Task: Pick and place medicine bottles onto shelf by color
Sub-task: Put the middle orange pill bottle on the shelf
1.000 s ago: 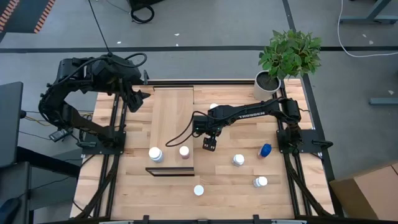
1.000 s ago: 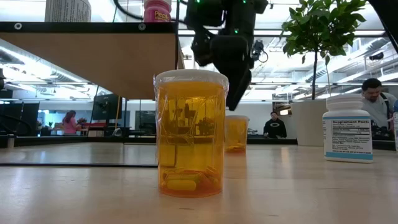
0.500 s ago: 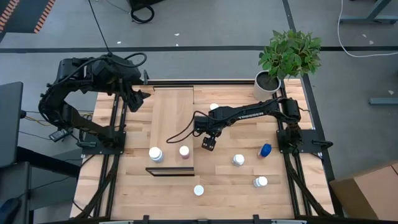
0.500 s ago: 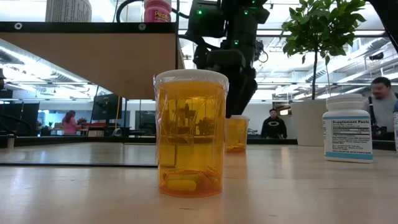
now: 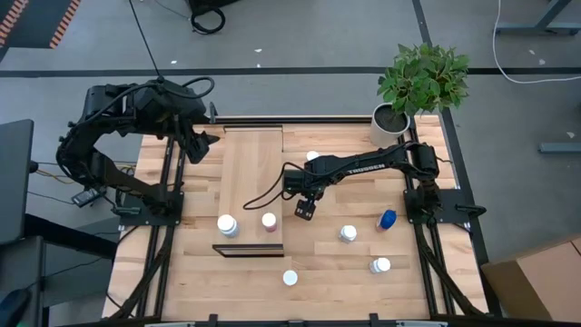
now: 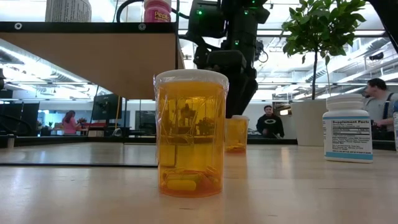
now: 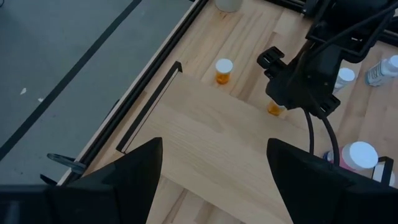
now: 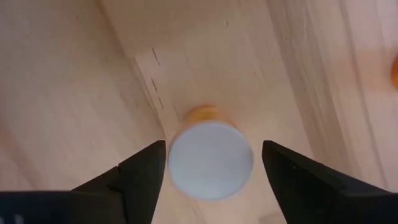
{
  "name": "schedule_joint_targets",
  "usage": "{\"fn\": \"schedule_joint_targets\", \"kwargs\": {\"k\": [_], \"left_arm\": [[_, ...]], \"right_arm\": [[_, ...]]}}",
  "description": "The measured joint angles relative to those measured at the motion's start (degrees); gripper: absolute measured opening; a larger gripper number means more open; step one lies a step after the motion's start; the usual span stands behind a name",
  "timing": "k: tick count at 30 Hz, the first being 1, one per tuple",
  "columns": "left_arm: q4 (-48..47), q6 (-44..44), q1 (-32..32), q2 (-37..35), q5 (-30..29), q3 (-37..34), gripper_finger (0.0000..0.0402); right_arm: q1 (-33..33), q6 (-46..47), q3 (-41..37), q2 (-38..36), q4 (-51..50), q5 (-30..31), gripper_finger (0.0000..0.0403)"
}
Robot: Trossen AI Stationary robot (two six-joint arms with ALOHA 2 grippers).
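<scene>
My right gripper hangs open over an orange, white-capped bottle that stands on the table just right of the shelf. Its fingers stand on either side of the cap, apart from it. The low view shows this bottle behind a nearer orange bottle. A white bottle and a pink bottle stand on the shelf's near end. My left gripper is open and empty above the table's far left corner.
Another orange bottle stands at the far side. A white bottle, a blue bottle and one more bottle stand at the right. A potted plant stands at the far right corner. People show in the room behind.
My right gripper has come down a little and straightened over the orange bottle beside the shelf, staying open. The bottles have not moved.
</scene>
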Motion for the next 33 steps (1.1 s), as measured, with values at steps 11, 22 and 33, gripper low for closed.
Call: {"fn": "schedule_joint_targets", "kwargs": {"k": [11, 22, 33], "left_arm": [[0.00, 0.00, 0.00, 0.00, 0.00, 0.00, 0.0293], [0.02, 1.48, 0.00, 0.00, -0.02, 0.00, 0.0293], [0.00, 1.50, 0.00, 0.00, -0.02, 0.00, 0.0293]], "right_arm": [[0.00, 1.21, 0.05, 0.00, -0.54, -1.60, 0.0224], [-0.82, 1.29, 8.75, 0.00, -9.32, -2.67, 0.0226], [-2.88, 5.47, 26.71, -0.02, -18.41, -2.61, 0.0226]]}}
